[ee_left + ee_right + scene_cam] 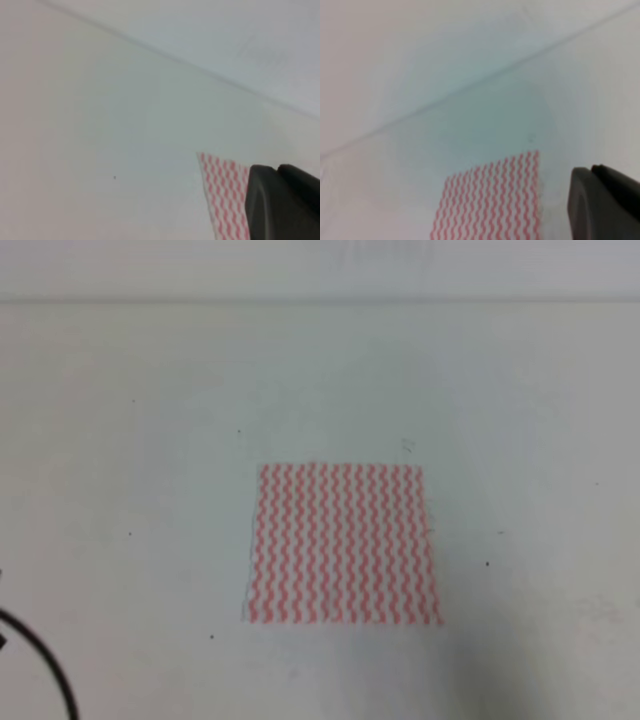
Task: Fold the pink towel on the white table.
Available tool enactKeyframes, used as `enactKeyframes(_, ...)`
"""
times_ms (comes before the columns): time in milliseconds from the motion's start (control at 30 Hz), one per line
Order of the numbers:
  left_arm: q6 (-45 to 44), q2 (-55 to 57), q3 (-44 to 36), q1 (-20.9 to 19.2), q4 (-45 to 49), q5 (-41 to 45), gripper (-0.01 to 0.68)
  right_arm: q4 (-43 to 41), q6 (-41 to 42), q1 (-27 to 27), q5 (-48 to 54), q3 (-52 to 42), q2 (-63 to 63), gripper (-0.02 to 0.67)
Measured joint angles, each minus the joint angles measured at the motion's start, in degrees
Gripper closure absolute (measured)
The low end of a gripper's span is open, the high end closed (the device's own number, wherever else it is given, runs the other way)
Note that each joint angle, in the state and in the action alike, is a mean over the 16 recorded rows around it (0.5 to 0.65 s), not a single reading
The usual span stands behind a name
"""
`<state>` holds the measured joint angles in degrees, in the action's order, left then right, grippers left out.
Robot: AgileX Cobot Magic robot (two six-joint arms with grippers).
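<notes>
Pink towel [342, 543] lies flat mid-table, unfolded — folding hasn't begun. Each wrist view shows only a dark finger: left gripper [280, 202], right gripper [605, 202] — open or closed, impossible to tell. Next up, probably pinching an edge. White table [120, 440] is speckled, wall behind it plain.

From my left wrist camera the left gripper [282, 202] shows only as a dark blurred corner, cut by the frame, covering part of the pink towel [225, 192]. The right gripper [605, 202] is likewise a cropped dark lump. I can't tell either's jaw state.
</notes>
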<state>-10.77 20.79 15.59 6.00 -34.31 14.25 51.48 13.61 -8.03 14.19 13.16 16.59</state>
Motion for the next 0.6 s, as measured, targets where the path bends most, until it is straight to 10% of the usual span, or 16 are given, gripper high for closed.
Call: enactKeyframes(600, -13.1, 24.84, 15.98, 0.07, -2.44, 14.78, 0.677, -11.98, -4.31, -0.01, 22.05, 14.93, 24.68, 0.667)
